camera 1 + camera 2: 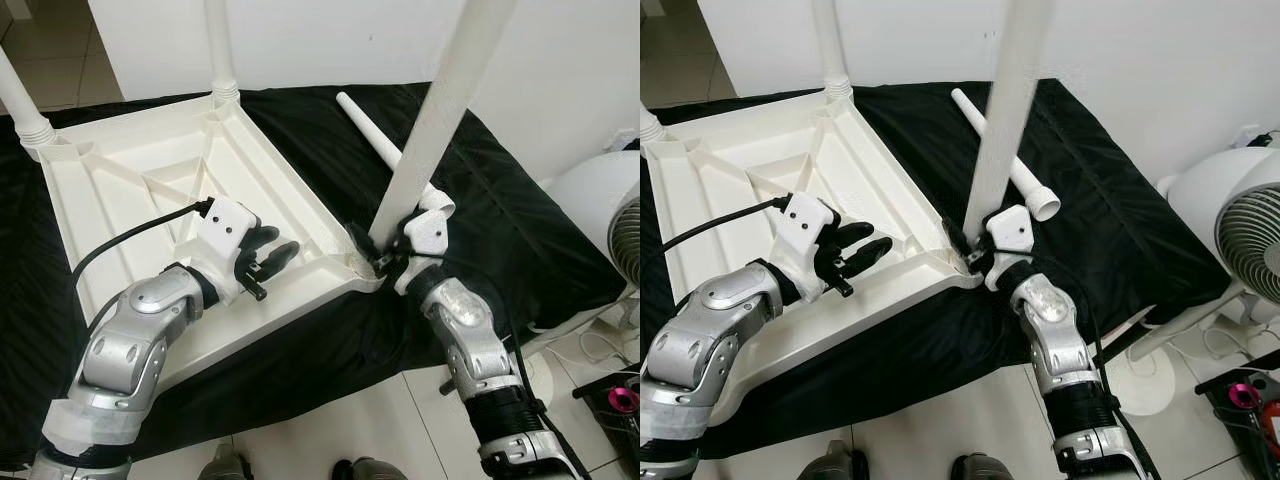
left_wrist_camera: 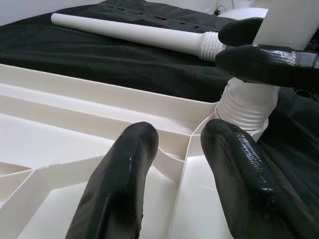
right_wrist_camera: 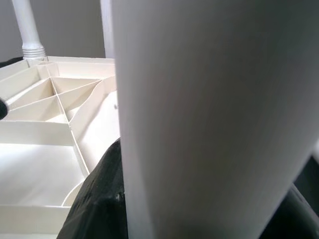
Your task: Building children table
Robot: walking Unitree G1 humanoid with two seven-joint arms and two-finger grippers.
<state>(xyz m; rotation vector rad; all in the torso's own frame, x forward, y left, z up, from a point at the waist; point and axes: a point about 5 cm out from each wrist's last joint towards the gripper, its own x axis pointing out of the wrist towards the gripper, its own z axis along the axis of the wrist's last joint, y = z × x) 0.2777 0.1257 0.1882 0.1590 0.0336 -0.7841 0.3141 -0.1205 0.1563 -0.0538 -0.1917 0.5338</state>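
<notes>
Three legs standing in upturned white tabletop (image 1: 150,190) on black cloth (image 1: 520,240); fourth leg (image 1: 372,135) lying loose beside. Right gripper (image 1: 385,258) clamping third leg (image 1: 440,110) at near corner socket, likely seating it. Left gripper (image 1: 268,262) hovering open over ribs. Next: fetching fourth leg.

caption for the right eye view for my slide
Right gripper clamps a white leg at the upturned tabletop corner; open left gripper hovers alongside.
</notes>
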